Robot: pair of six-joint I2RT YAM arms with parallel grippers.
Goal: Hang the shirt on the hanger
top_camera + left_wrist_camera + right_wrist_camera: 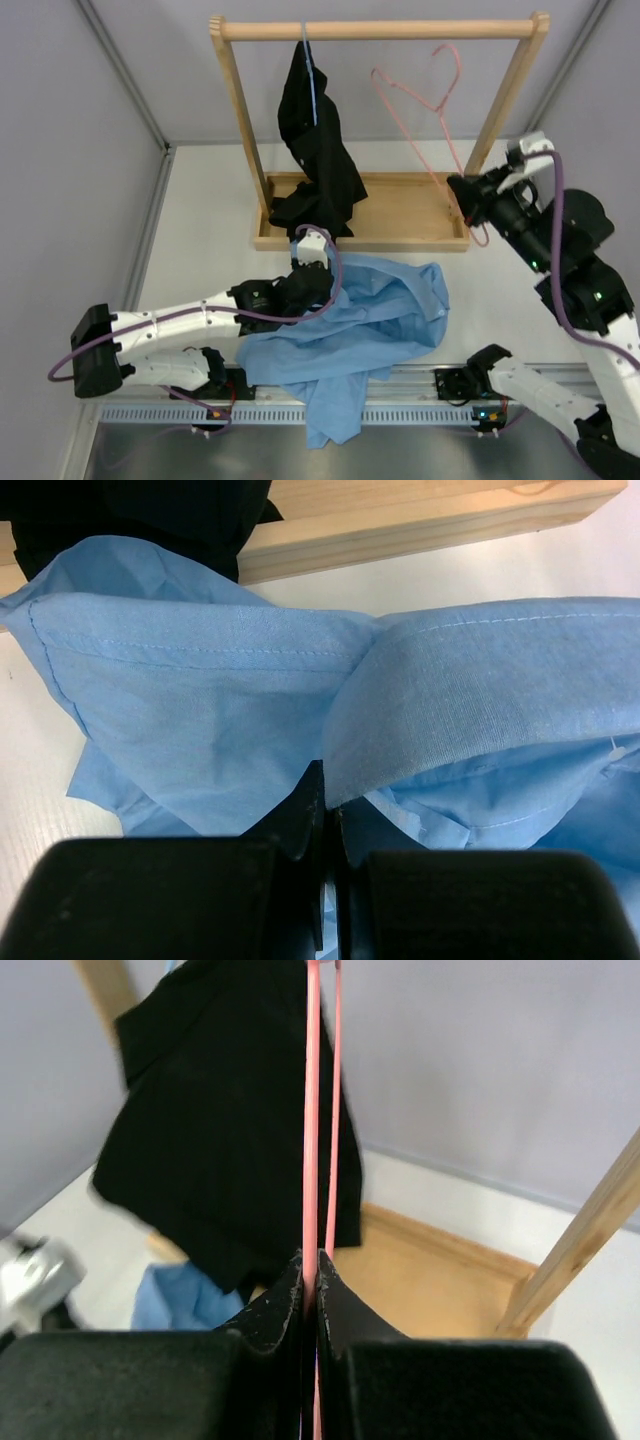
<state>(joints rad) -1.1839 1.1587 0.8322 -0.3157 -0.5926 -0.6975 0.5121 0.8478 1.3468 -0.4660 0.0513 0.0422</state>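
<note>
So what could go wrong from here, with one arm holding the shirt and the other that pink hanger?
The left tool pinches only a thin fold of the blue shirt; it might slip out.
The right tool clamps the thin pink wire hanger, which could twist in the grip.
The black garment hangs close by and might snag.

Shirt (pixel 390 310): plain light blue, tonal stitching.
Hanger (pixel 437 106): pink wire.
Hung garment (pixel 318 150): plain black.
Other hanger (pixel 311 72): pale blue.
Rack (pixel 380 29): light natural wood.
Table (pixel 210 250): white.
2 arms (pixel 170 332): white, black joints, purple cables (pixel 556 190).
</note>
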